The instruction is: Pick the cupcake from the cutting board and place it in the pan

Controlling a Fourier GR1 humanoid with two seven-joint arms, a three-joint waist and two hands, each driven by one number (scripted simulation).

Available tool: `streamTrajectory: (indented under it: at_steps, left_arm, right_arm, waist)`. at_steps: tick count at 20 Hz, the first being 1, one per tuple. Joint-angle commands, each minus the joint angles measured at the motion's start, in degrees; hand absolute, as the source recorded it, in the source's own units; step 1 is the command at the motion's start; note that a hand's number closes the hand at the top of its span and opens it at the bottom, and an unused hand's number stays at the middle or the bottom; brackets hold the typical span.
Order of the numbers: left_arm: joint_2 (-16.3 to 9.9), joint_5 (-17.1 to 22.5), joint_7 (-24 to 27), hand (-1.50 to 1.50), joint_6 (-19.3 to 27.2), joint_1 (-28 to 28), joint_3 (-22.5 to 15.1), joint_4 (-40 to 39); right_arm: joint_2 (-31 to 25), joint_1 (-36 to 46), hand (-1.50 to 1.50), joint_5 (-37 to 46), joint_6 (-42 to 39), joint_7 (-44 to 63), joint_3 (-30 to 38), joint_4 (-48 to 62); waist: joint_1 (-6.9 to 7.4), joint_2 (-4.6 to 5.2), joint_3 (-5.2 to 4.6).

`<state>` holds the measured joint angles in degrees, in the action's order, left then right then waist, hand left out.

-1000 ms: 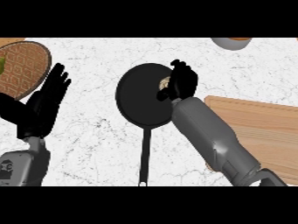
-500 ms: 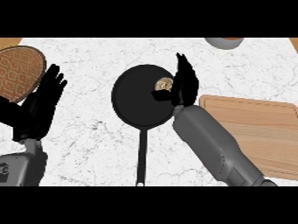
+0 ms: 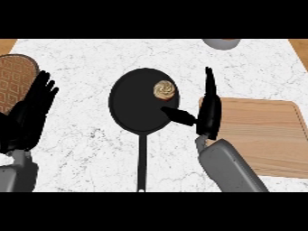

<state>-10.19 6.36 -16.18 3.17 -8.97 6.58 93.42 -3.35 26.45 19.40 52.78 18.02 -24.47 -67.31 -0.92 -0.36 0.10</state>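
**Ann:** Black fingers straight and spread on the right hand point(image 3: 209, 113), thumb poking left over the pan point(image 3: 133, 115), holding nothing.

**Bo:** And the cupcake point(image 3: 164, 89)?

**Ann:** Just left of the fingers, sitting in the pan's upper right, apart from them, I think. Cutting board point(image 3: 269, 135) lies to the right.

**Bo:** Left hand point(image 3: 30, 113)?

**Ann:** Open, resting well away at the left edge.
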Motion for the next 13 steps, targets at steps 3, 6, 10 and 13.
streamTrajectory:
  at_steps: [3,6,10,13]
  left_arm:
    - [1.3,0.0,1.9,0.00,-0.4,3.0,-0.6,0.3]
    - [-0.5,0.3,-2.6,0.00,0.0,-3.5,0.4,-0.7]
    - [0.4,-0.5,-1.3,0.00,0.2,-3.2,0.0,-1.1]
    - [1.0,-1.3,0.7,0.00,-0.3,-1.9,-0.3,-1.5]
  right_arm:
    - [-6.6,-19.6,-1.50,-9.8,-6.6,-11.6,-2.4,-22.0]
    - [-9.8,-26.0,-1.50,-8.3,-6.9,-11.8,-2.9,-29.0]
    - [-7.6,-34.2,-1.50,-6.0,-4.2,-18.2,-5.6,-30.2]
    - [-10.1,-33.8,-1.50,-4.5,-8.5,-11.8,-2.3,-33.5]
  waist:
    - [-0.36,0.05,-0.03]
    - [0.04,0.20,-0.08]
    - [0.51,0.28,-0.08]
    - [0.68,0.31,-0.10]
